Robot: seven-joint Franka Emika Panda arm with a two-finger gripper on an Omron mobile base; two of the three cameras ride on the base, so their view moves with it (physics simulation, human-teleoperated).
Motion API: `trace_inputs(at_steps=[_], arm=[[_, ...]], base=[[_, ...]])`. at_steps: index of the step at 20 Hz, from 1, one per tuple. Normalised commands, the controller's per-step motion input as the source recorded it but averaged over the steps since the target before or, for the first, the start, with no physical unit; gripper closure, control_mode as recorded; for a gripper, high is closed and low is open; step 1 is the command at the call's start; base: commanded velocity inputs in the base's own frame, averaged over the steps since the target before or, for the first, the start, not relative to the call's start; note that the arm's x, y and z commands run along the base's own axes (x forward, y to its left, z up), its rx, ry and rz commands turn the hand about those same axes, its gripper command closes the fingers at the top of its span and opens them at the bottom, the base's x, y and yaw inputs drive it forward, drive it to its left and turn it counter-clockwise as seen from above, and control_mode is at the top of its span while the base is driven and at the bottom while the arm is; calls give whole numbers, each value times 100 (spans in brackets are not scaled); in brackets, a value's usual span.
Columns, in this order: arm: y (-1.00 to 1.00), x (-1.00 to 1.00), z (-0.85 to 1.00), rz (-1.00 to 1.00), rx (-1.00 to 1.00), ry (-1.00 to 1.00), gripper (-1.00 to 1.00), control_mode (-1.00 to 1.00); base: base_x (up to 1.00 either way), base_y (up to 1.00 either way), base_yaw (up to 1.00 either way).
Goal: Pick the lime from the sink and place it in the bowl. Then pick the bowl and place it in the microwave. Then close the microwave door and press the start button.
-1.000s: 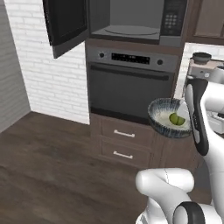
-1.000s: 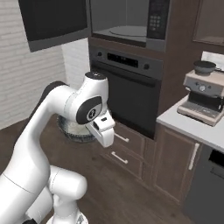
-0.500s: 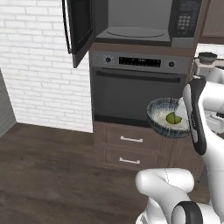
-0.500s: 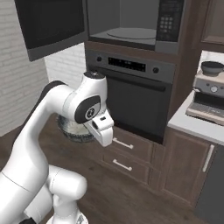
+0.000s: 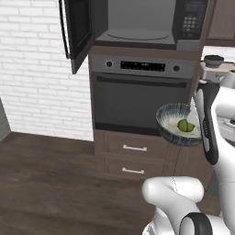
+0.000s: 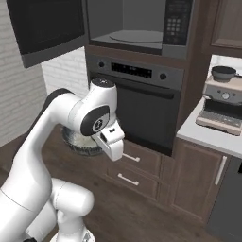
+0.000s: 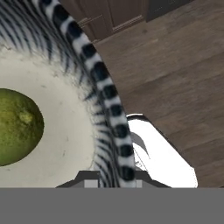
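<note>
Brown cabinets and a white brick wall (image 5: 32,69) frame the left base view, over a dark wood floor (image 5: 50,183). High up, the microwave (image 5: 142,25) stands open, its round glass plate bare, and the microwave door (image 5: 75,32) swings out to the left. Below it sits a grey oven (image 5: 140,98) with knobs, a display and a bar handle, then two drawers (image 5: 133,158). The bowl (image 5: 178,125) is held in the air in front of the oven's right side, lower than the microwave, with the lime (image 5: 185,125) lying inside it. The arm's white and dark forearm crosses just right of the bowl and hides part of its rim.

From the right base view, the arm's big white wrist stands between camera and bowl (image 6: 82,141), so just a slice of the bowl shows beneath it. A coffee machine (image 6: 222,106) sits on the pale counter (image 6: 208,137) to the right, well apart from the bowl.

Looking along the hand, the bowl's streaked rim (image 7: 107,105) runs down between the gripper (image 7: 111,178) fingers; the jaws are clamped on the bowl rim. The lime (image 7: 17,127) rests on the pale inside, near the grip, with floor beyond.
</note>
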Motion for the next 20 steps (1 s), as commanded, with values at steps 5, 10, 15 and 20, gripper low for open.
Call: trace_inputs(at_steps=[5,10,15,20], arm=[[0,0,0,0,0,0,100,100],[0,0,0,0,0,0,100,100],[0,0,0,0,0,0,100,100],[0,0,0,0,0,0,100,100]], base=[[61,2,-4],[60,12,-12],[56,41,-18],[17,30,-15]])
